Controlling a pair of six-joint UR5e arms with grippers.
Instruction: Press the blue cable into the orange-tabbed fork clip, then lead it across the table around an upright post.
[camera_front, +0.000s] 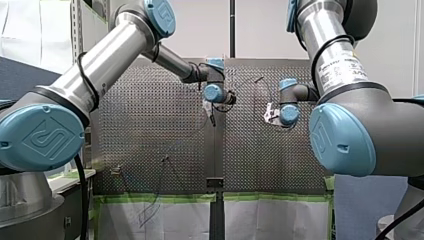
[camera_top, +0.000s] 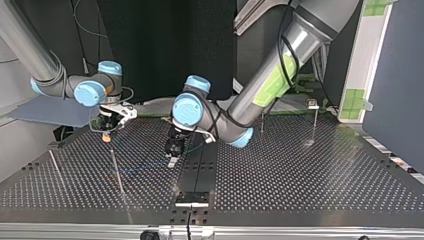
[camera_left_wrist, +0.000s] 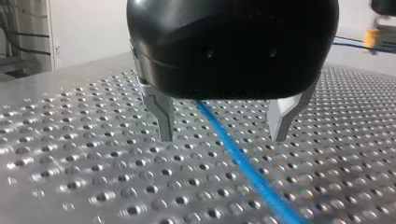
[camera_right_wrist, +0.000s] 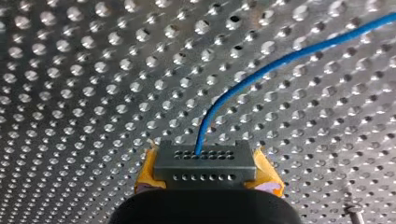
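Your right gripper (camera_right_wrist: 204, 161), yellow pads closed on a grey block that the blue cable (camera_right_wrist: 280, 60) runs out of, holds the line's end low over the perforated worktop (camera_right_wrist: 70, 93), seemingly so that it can be pushed down into a clip. Your left gripper (camera_left_wrist: 222, 128) hangs just above the worktop with its metal fingers (camera_left_wrist: 161, 116) spread wide and empty. The cable runs between them untouched, which looks like a stance for taking up or steering the slack. The orange-tabbed fork clip cannot be picked out with certainty; an orange spot under your right gripper in the top view may be its tab or the pads. An upright post (camera_top: 315, 125) stands well apart at the top view's right, so the routing is not yet begun.
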